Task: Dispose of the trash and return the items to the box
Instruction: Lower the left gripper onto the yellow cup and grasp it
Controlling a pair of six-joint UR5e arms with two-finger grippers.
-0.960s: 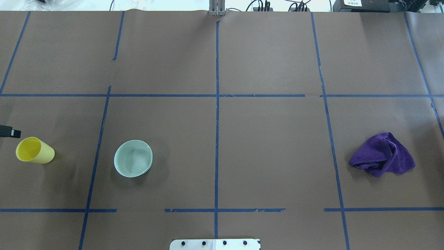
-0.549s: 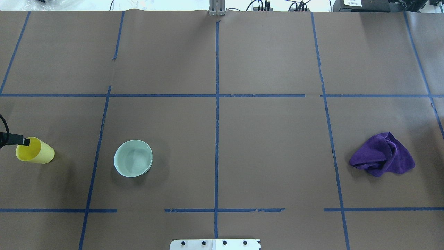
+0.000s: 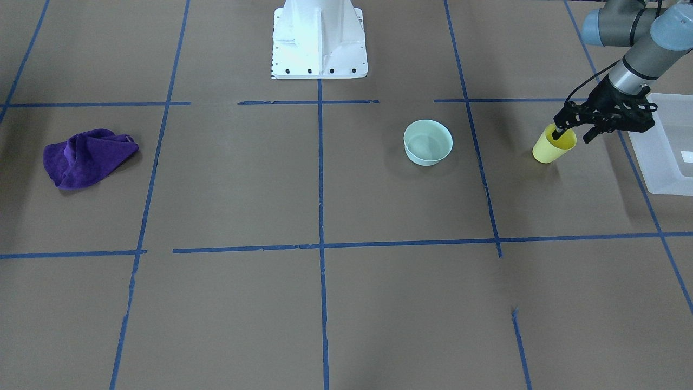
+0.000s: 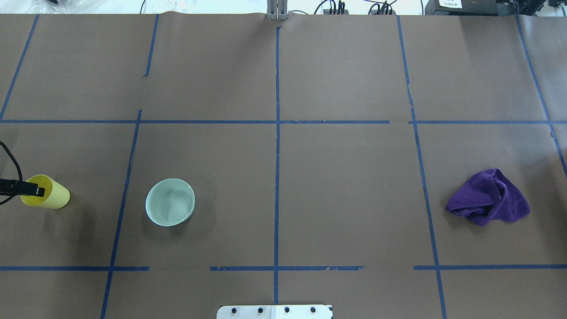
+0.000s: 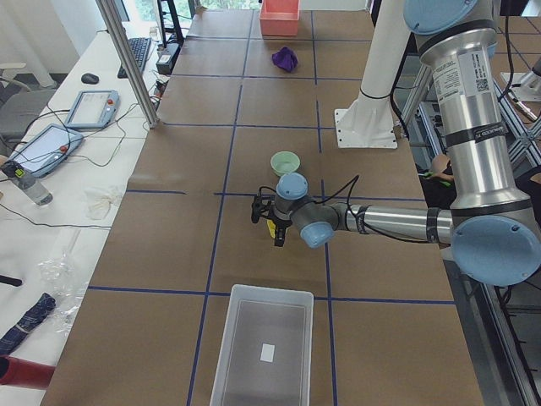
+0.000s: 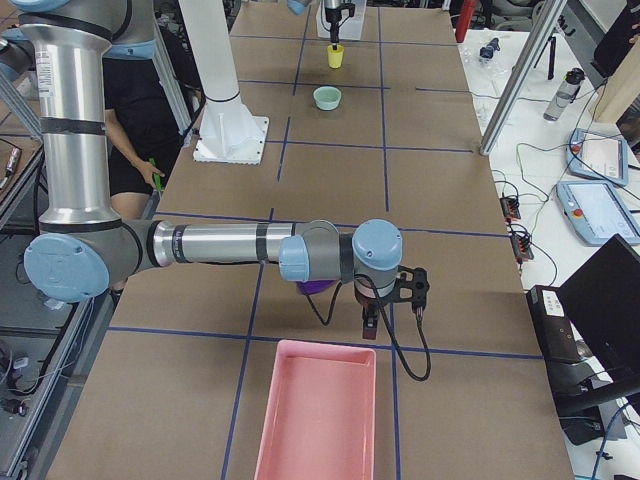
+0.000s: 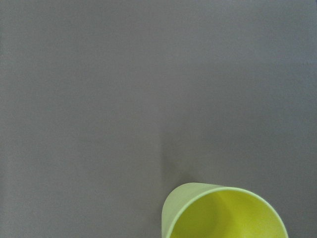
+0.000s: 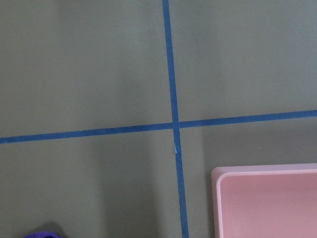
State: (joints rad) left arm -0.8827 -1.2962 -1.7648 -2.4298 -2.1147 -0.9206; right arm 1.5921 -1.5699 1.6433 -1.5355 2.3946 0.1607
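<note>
The yellow cup (image 3: 551, 148) stands upright between the pale green bowl (image 3: 427, 142) and the frosted box (image 3: 649, 157). My left gripper (image 3: 572, 134) is open over it, one finger inside the cup's mouth and the other outside on the box side. From overhead only that one finger (image 4: 34, 191) shows, over the rim of the cup (image 4: 52, 197). The left wrist view has the cup (image 7: 223, 213) at its bottom edge. My right gripper (image 6: 390, 318) hangs beside the pink bin (image 6: 315, 420); it is open. Trash is out of view.
A crumpled purple cloth (image 4: 489, 197) lies at the table's right, near the right arm. The bowl (image 4: 170, 202) sits a short way right of the cup. The robot's white base (image 3: 319, 38) stands at the table's near middle edge.
The left gripper's finger has come in from the left edge and moved onto the cup's rim. Cup, bowl and cloth stay where they were.
</note>
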